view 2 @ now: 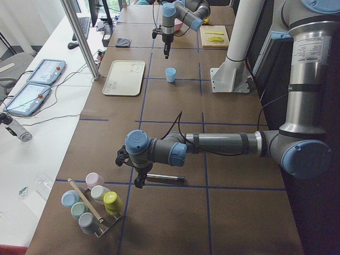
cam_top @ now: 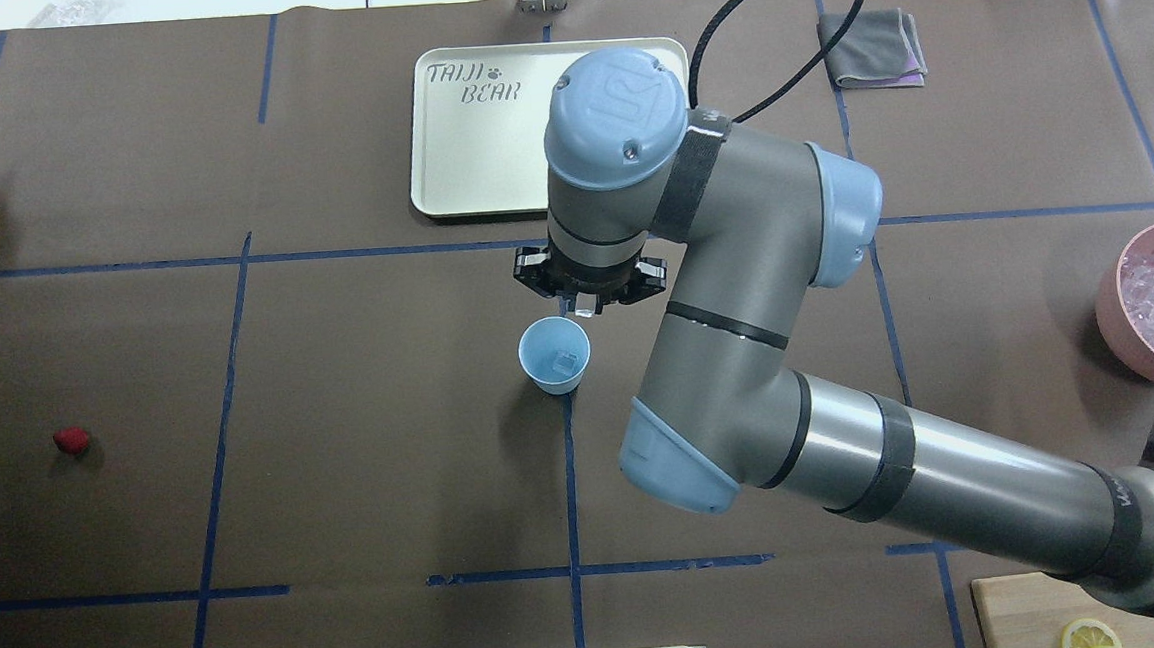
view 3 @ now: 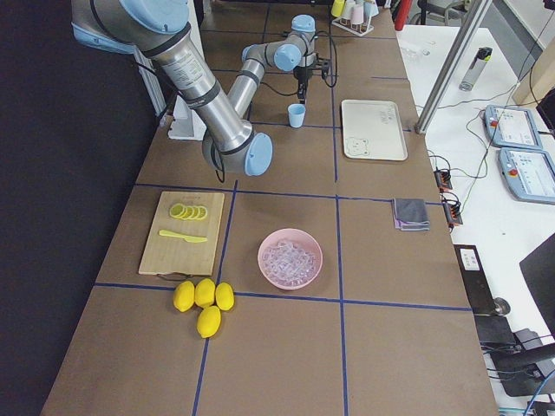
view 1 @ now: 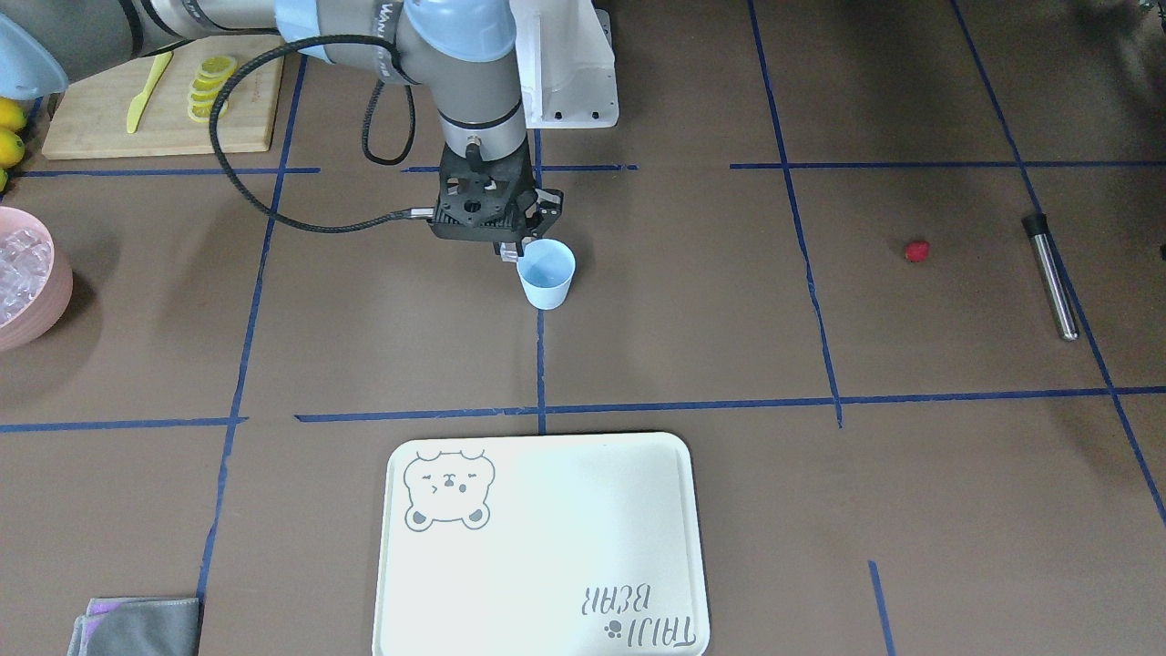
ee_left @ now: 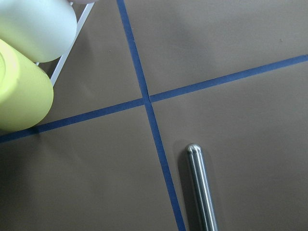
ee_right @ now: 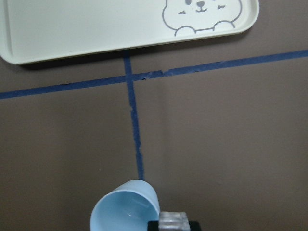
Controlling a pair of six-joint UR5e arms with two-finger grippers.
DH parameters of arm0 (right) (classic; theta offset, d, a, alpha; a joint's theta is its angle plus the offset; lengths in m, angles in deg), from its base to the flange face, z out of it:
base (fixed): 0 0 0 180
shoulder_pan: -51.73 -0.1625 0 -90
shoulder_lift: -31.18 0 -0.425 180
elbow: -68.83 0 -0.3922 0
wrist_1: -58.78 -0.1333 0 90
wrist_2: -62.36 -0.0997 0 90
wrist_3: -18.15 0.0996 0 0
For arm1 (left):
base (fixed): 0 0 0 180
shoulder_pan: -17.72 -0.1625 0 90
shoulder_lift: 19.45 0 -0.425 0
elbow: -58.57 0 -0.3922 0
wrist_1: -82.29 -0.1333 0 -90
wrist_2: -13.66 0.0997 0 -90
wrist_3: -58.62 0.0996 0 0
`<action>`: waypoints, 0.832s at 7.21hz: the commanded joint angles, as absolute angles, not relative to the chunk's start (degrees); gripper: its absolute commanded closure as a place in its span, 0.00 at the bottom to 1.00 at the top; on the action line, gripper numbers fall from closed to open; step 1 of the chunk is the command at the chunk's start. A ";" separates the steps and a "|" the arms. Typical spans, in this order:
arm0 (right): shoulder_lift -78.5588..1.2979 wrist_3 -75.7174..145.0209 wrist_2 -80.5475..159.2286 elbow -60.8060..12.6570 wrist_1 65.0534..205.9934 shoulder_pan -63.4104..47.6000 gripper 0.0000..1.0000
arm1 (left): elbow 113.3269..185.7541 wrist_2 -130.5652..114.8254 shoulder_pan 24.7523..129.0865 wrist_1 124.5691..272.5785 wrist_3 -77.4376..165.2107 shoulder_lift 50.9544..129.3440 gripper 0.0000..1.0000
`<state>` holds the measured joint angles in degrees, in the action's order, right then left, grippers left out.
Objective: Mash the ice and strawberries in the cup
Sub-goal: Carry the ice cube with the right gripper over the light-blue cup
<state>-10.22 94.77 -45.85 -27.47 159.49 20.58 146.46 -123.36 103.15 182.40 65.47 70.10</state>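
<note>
Right fingers point(ee_right: 193, 226) pinch ice cube point(ee_right: 173, 220) by cup point(ee_right: 122, 211); only overhead shows another cube point(cam_top: 567, 362) inside; left fingers point(view 2: 139, 182): cannot tell

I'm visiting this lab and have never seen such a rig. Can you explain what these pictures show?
Two robot arms work at a taped table. Four pictures come from fixed cameras around it, two from cameras on the wrists. The right gripper pinches an ice cube above the blue cup at its rim. The left gripper hangs by a metal rod; open or shut, I can't tell. Also lying there: a strawberry, a pink bowl of ice, a tray.
</note>
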 commanded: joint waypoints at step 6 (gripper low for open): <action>-9.43 97.25 -41.61 -24.33 158.01 24.92 0.02 | 146.37 -123.36 103.15 182.31 65.47 70.03 0.00</action>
